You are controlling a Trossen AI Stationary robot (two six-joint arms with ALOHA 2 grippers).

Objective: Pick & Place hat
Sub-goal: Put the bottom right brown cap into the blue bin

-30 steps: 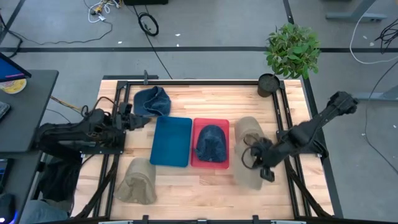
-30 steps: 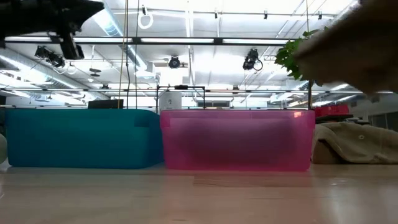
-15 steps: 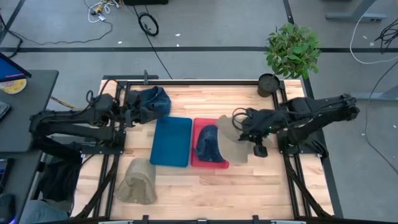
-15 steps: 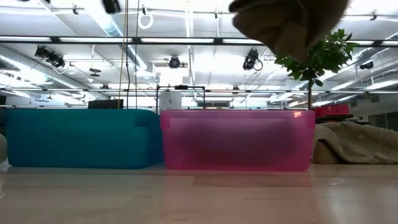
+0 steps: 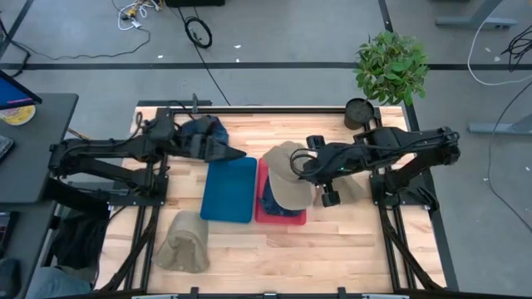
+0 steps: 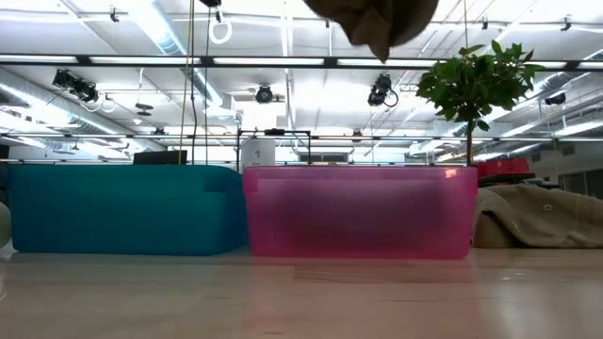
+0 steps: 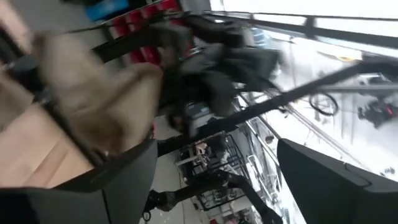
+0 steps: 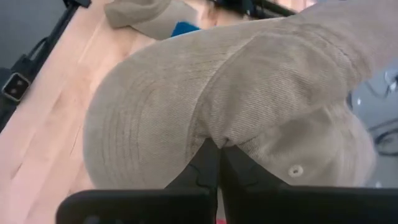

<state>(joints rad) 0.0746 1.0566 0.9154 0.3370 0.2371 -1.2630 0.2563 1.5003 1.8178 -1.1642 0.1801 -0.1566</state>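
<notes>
Carry step in hand. Right tool [image 5: 309, 169] pinching tan corduroy hat [image 5: 287, 176], held aloft over pink plastic bin [image 5: 301, 218] holding dark blue hat [image 5: 271, 202]. Left tool [image 5: 223, 153] over blue bin [image 5: 229, 189]; fingers opening. Next, likely: left tool reaches over to held tan hat.

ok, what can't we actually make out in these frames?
- Navy hat in the red bin, high view: mostly covered by the tan hat that the right gripper carries.
- Tan hat, low view: cut off by the top edge.
- Left gripper, left wrist view: motion blur, though it is visibly open and empty.
</notes>
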